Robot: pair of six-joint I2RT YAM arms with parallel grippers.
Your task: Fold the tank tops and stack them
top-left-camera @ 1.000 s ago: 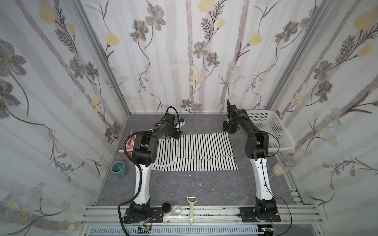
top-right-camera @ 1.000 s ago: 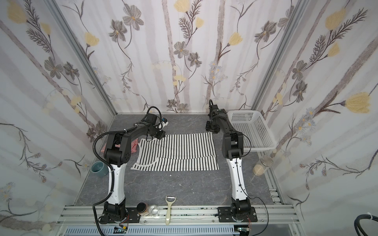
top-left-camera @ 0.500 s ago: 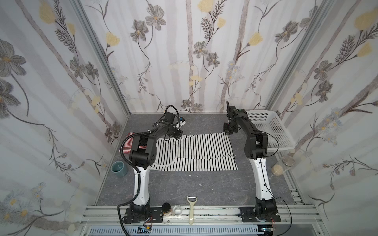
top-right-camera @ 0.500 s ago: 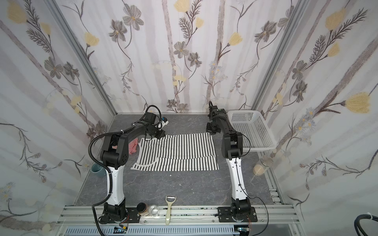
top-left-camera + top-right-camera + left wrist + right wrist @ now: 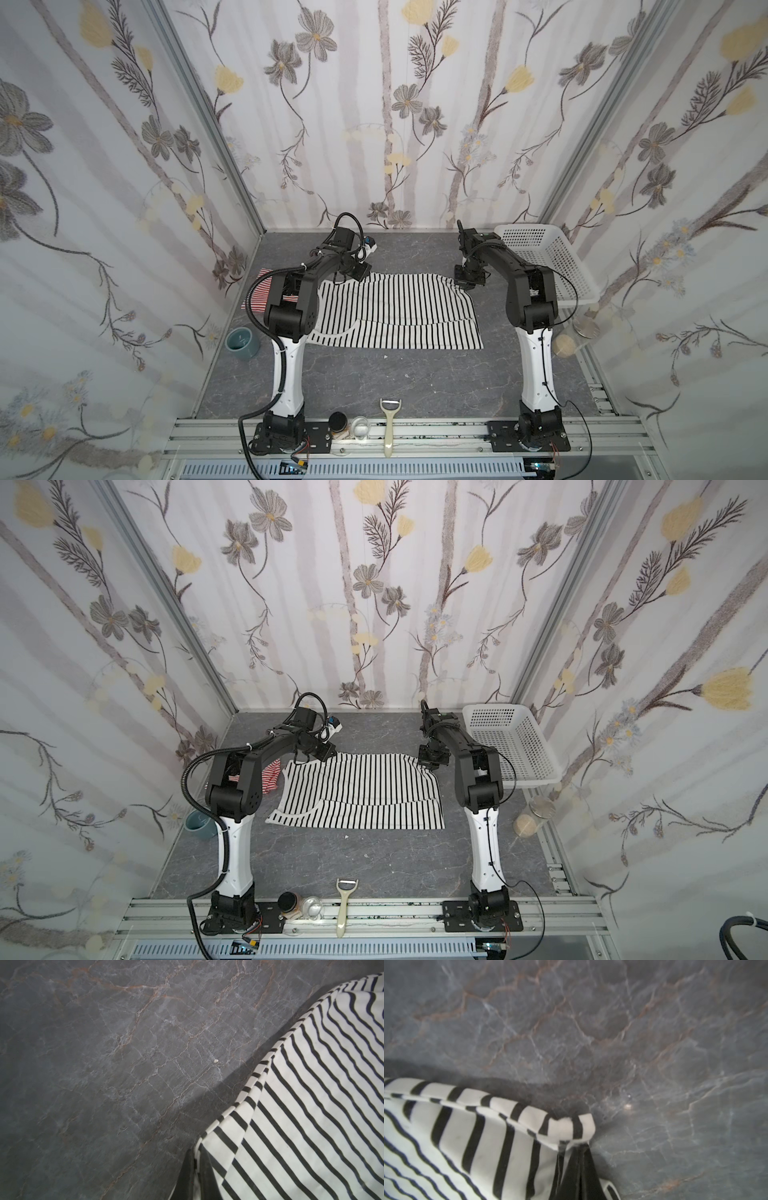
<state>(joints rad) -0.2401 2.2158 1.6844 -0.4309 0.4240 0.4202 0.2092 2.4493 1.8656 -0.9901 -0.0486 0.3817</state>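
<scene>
Tank tops, partly hidden.
Left of the black-striped tank top point(image 5: 395, 313), the red-and-white tank top point(image 5: 257, 291) is mostly covered by the left arm point(image 5: 291, 307). In the blurred right wrist view, the right gripper point(image 5: 577, 1155) is cut off by the frame edge.

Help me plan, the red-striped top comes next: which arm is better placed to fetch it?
Left, likely. The red-and-white top lies beside the left arm, partly behind it. The left end effector and right end effector are each shut on a far corner of the black-striped top, so release first.
</scene>
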